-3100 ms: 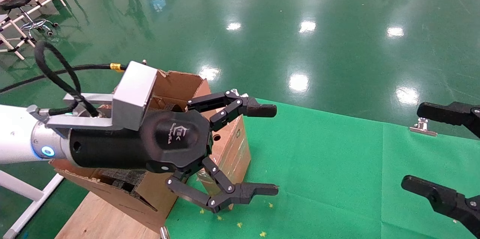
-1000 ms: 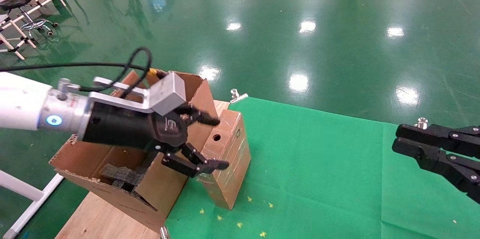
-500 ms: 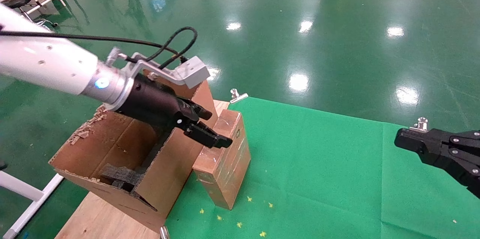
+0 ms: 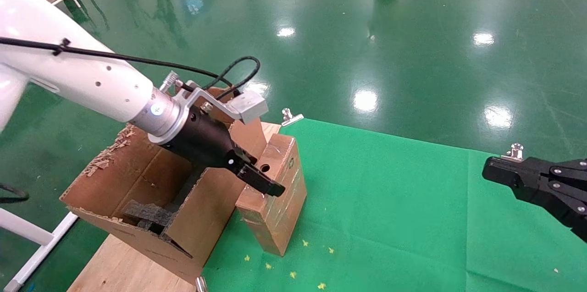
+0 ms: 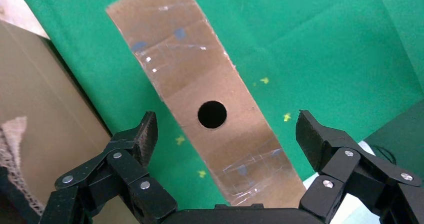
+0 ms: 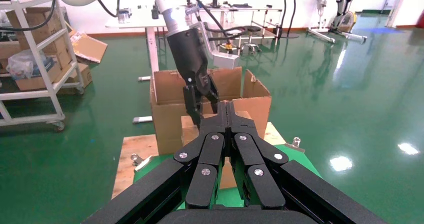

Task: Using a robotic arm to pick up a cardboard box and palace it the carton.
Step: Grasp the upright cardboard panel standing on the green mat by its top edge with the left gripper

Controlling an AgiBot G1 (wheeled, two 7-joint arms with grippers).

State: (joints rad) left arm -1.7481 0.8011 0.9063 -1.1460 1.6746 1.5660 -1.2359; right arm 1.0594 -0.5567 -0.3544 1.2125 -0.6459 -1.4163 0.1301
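Note:
The cardboard box [image 4: 277, 205] stands on edge on the green cloth, beside the carton [image 4: 137, 182], its narrow side with the round hole facing up. The robotic arm on the left reaches down over it. My left gripper [image 4: 259, 173] is open, one finger on each side of the holed top, with gaps to the box. In the left wrist view the box [image 5: 190, 68] runs between the open fingers of that gripper [image 5: 227, 129]. My right gripper [image 4: 493, 170] is shut and empty at the right edge, and it also shows in the right wrist view [image 6: 226, 106].
The carton holds black foam blocks [image 4: 146, 216] and stands on a wooden board [image 4: 114, 264]. Metal clips [image 4: 289, 118] hold the green cloth [image 4: 390, 214] at its far edge. Shelves with boxes [image 6: 35, 48] stand across the green floor.
My left gripper has swung from lying sideways to pointing down and has come down over the box's holed top. My right gripper, open at first, has shut.

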